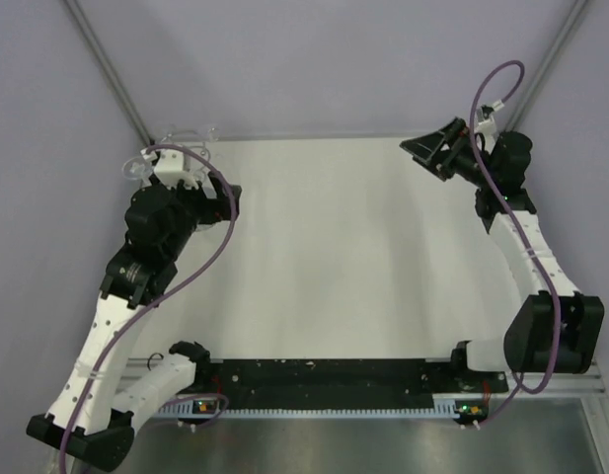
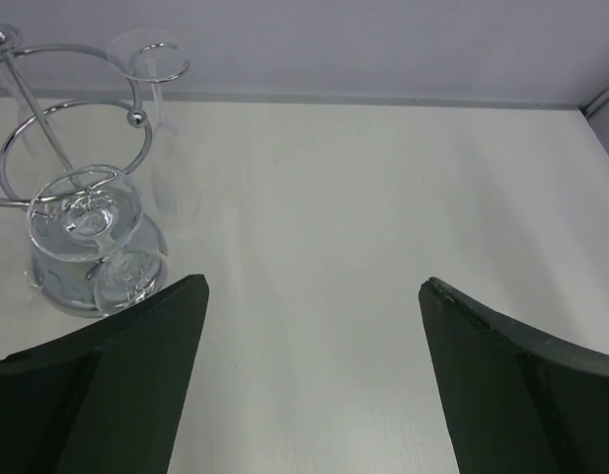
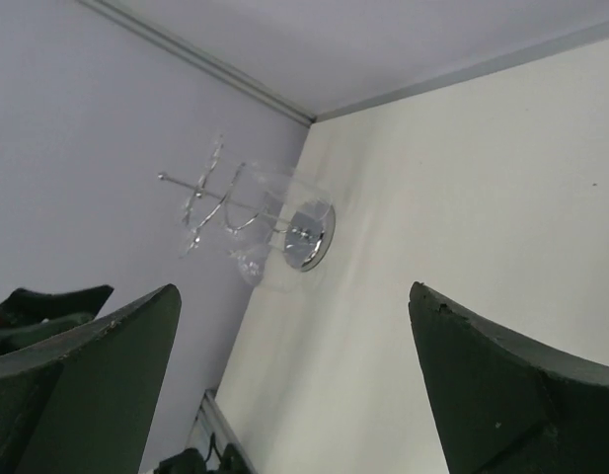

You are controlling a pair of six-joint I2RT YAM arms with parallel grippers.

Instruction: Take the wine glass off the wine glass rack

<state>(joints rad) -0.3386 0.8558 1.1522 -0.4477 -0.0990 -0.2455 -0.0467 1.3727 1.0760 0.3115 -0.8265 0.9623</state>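
Rack (image 2: 45,286) stands upright on its round mirrored base in the far left corner of the table (image 2: 383,197), close to the back wall (image 2: 383,49). Glass (image 2: 85,215) hangs upside down from the nearest arm of the rack, with its foot resting on the wire ring and its bowl just above the base. Second glass (image 2: 171,168) hangs the same way from an arm further back. Neither glass is in contact with either gripper.

Left gripper (image 2: 312,286) is near the rack, just to its right, and faces the back wall. Its jaws are spread wide with nothing between them. In the wrist view its left finger (image 2: 126,375) lies below the base; they do not touch.

Right gripper (image 3: 294,291) is at the far right of the table, well apart from the rack and turned toward it. Its jaws are also spread wide and empty. In the right wrist view the rack shows small and distant between the fingers.
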